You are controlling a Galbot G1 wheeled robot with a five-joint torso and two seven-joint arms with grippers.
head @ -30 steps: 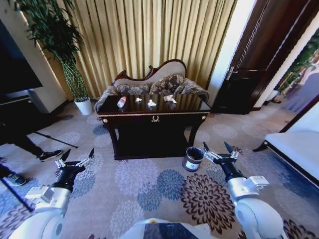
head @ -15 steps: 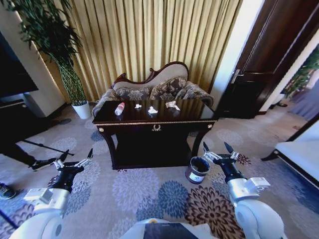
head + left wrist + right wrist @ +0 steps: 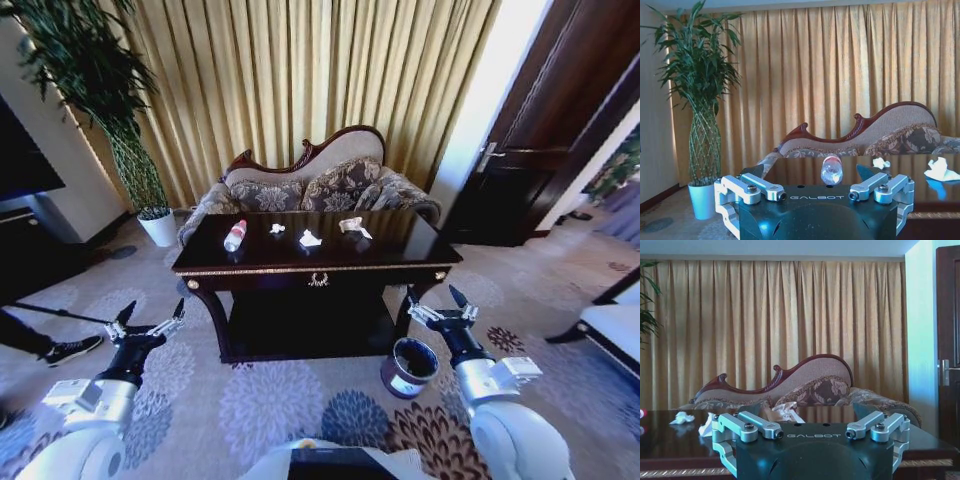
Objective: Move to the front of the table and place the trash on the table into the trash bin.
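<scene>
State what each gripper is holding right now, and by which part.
Nothing is held. The left gripper and the right gripper are both open and empty, short of the table. The bottle and paper wads lie on its top.

The small round dark trash bin with a shiny rim is clear of the right gripper. On the dark glossy wooden counter, the crumpled white paper wads are three in number.
</scene>
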